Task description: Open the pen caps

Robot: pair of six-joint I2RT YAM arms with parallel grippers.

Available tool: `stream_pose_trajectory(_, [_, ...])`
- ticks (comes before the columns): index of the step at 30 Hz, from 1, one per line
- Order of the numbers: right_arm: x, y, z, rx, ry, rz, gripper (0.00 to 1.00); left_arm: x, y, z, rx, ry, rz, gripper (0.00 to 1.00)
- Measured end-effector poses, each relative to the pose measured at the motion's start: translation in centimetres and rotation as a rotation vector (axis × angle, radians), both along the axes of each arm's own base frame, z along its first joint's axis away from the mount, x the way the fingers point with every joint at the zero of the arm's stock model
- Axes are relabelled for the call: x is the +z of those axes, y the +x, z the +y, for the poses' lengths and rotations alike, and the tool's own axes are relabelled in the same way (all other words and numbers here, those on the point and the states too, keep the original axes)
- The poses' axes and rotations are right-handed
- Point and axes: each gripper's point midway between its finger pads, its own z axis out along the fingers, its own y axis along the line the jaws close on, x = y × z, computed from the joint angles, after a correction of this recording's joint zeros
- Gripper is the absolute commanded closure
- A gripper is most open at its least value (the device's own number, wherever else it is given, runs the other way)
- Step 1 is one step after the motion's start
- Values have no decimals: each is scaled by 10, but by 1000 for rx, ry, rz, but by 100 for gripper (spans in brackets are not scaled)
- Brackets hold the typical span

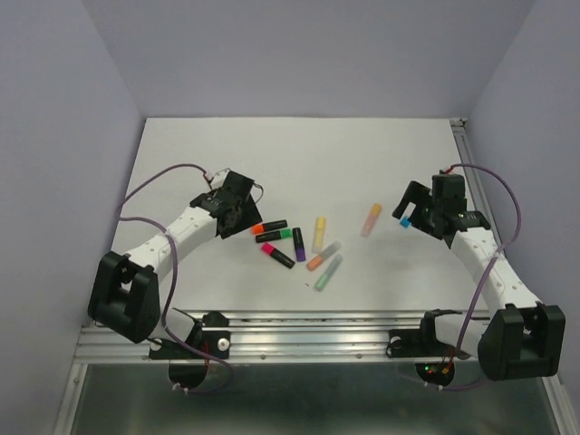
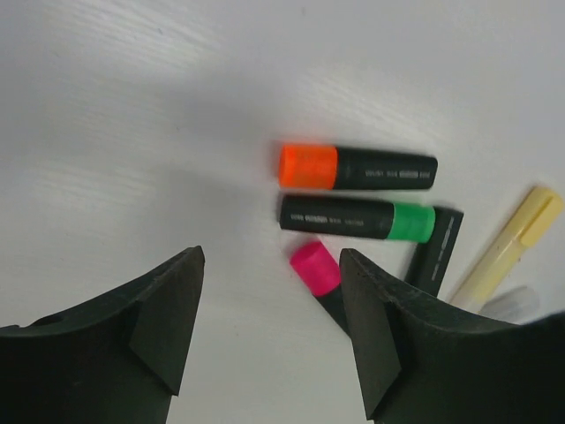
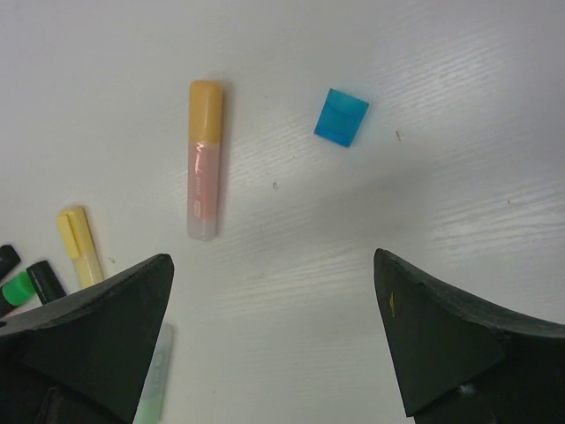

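Both released: L gripper (image 2: 272,265) nr orange cap (image 2: 308,166), R gripper (image 3: 274,261) nr loose cyan cap (image 3: 341,117).

Cyan cap (image 3: 341,117) loose on the tabletop (image 3: 459,71).
A peach pen (image 3: 204,177) lies apart to its left; the right tool (image 3: 274,265) hangs spread wide.

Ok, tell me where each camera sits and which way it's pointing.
Top external: above and behind the arm bases, looking down on the table; shows both arms, left hand and right hand.
Left wrist: on the left arm, looking down at an orange-capped pen, green-capped pen and pink cap; its open fingers frame the bottom.
Right wrist: on the right arm, looking down at a separate cyan cap and peach pen; its fingers show.
Shared: both wrist views catch the yellow highlighter.
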Motion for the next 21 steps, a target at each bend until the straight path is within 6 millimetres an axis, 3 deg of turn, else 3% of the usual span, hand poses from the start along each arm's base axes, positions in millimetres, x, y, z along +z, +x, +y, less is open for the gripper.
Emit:
stream_pose_trajectory(4, [-12, -16, 5, 8, 29, 18, 0, -26, -47, -41, -45, -66, 95, 26])
stream_pose_trajectory(10, [-20, -23, 6, 10, 42, 28, 0, -46, -98, -70, -16, -131, 197, 26])
stream_pose_trajectory(14, [-18, -23, 7, 12, 44, 20, 0, -50, -105, -82, 18, -158, 220, 27])
stream_pose_trajectory(21, [-10, -21, 7, 14, 47, -12, 0, -64, -95, -88, 113, -147, 245, 29])
